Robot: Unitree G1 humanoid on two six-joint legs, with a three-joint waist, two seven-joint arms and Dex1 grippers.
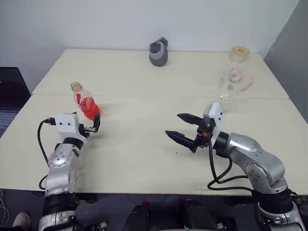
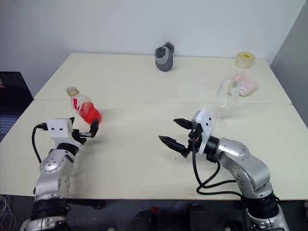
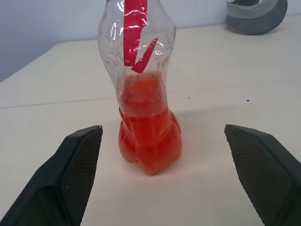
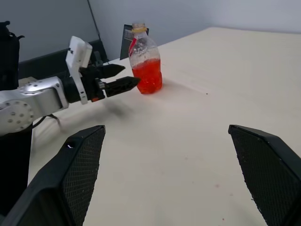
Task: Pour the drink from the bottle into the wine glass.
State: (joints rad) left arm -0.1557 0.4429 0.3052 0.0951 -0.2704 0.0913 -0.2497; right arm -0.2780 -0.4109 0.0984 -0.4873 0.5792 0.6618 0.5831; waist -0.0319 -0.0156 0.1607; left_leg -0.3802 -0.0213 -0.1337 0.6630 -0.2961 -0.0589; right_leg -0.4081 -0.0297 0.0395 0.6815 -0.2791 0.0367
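We log the bottle [image 1: 84, 103] standing on the cream table [image 1: 144, 154] on the robot's left side, leaning slightly, its mouth open. The drink [image 3: 149, 141] fills roughly the lower half; the upper body under the red-and-white label is clear. The left gripper [image 1: 94, 126] sits just short of the bottle with its two black fingers [image 3: 77, 160] spread wide — the left wrist view shows the bottle between and beyond the pads, touching neither. It holds nothing.

The right gripper [image 1: 182, 129] hovers over the middle of the table, jaws fully apart and empty, pointing across toward the bottle.

The wine glass [image 1: 227, 88] stands on the far right, well apart from the bottle, with something pale pink [image 1: 240, 77] close behind it. Whether any liquid is in its bowl we cannot tell; it looks clear. A grey cup-like object [image 1: 158, 52] and a tape roll [image 1: 239, 54] sit at the far edge, out of the way.

Progress, as we judge it: early. The bottle appears uncapped and ungripped, and the glass appears empty — so grasping, carrying the bottle across and pouring all seem to remain.
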